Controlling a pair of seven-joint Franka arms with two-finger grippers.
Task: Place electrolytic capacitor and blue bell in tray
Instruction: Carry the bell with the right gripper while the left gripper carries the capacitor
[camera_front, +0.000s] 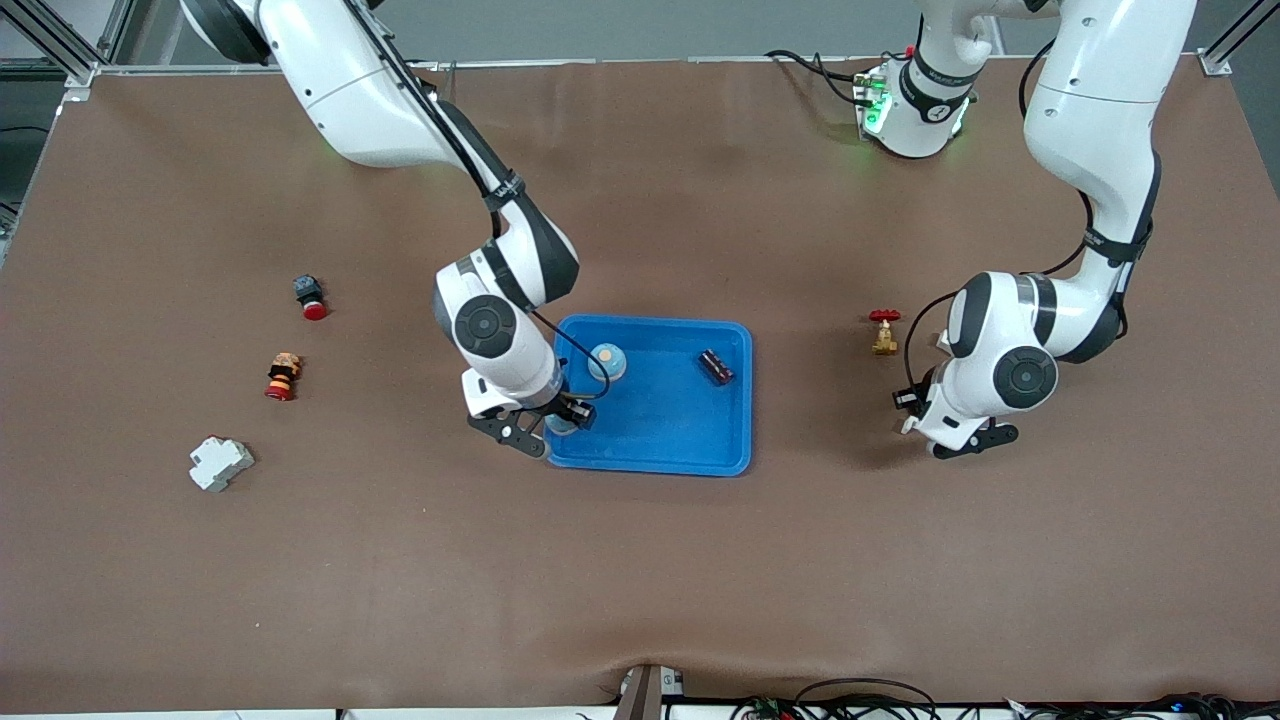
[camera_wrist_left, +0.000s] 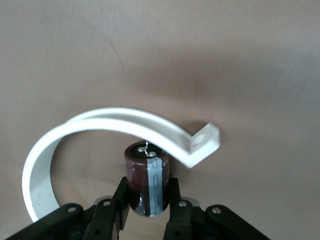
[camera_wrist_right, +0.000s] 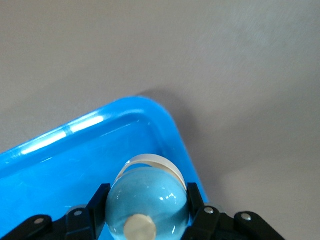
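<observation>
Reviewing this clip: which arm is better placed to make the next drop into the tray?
The right. Its claw holds the blue bell already over a corner of the tray. The left claw grips an electrolytic capacitor over bare table toward the left arm's end, well off the tray.

Toward the right arm's end of the table you have a small black part with a red cap (camera_front: 310, 297), a striped red, orange and black part (camera_front: 282, 377) nearer the camera, and nearest of all a white plastic stepped block (camera_front: 221, 464); a brass valve with a red handwheel (camera_front: 884, 331) sits toward the left arm's end, and a white curved plastic strip (camera_wrist_left: 120, 134) lies on the brown table (camera_front: 640, 570)
</observation>
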